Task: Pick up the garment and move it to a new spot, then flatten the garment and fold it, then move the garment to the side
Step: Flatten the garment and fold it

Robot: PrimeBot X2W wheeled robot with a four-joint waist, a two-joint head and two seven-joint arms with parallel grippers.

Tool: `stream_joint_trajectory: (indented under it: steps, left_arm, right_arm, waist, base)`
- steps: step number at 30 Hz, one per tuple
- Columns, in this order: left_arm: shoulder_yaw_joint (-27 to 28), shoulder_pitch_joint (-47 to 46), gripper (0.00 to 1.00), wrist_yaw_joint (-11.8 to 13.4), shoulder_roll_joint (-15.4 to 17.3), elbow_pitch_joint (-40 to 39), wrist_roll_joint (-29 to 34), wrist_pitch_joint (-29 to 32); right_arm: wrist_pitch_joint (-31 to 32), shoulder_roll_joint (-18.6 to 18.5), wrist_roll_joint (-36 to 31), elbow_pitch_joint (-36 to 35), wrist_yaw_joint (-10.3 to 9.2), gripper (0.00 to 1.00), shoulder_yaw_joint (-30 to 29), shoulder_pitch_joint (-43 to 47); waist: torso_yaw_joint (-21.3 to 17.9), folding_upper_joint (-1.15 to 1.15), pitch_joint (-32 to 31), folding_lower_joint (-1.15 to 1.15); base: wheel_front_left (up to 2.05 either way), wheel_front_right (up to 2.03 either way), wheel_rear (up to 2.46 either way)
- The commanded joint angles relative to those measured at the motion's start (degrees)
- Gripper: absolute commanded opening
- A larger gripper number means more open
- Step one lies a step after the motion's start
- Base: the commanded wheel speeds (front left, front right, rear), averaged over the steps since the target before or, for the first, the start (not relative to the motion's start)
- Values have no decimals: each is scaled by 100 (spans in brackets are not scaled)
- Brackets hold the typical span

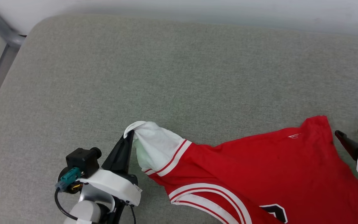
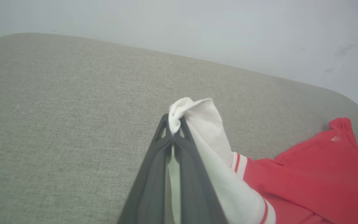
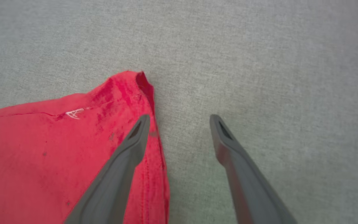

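Garment (image 1: 259, 168) lies spread on the grey cushion (image 1: 166, 68) at the lower right of the head view, red body flat, with its lower part cut off by the picture's bottom edge. Only a corner of a black, white-outlined mark (image 1: 275, 211) shows and cannot be read. The left tool (image 1: 130, 133) is clamped on the white sleeve (image 1: 154, 144), holding its tip raised off the cushion. The right tool (image 3: 179, 119) stands with fingers apart beside the garment's far red corner (image 3: 135, 84). One finger (image 3: 129, 149) overlaps the red hem; contact cannot be determined. Its body is cut off at the right edge of the head view.
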Motion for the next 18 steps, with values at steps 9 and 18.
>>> stream_joint_trajectory:
  steps: [9,18]
  left_arm:
    - [-149,-620,0,-161,-153,206,69,-267]
    - [-149,-690,0,-178,-173,370,2,-385]
  right_arm:
    - [678,-362,330,303,-4,100,800,-634]
    - [1383,-354,842,846,6,0,1413,-417]
  waist:
    - [462,0,760,-1]
    - [476,0,872,-1]
  base:
    - [0,0,0]
    - [0,0,0]
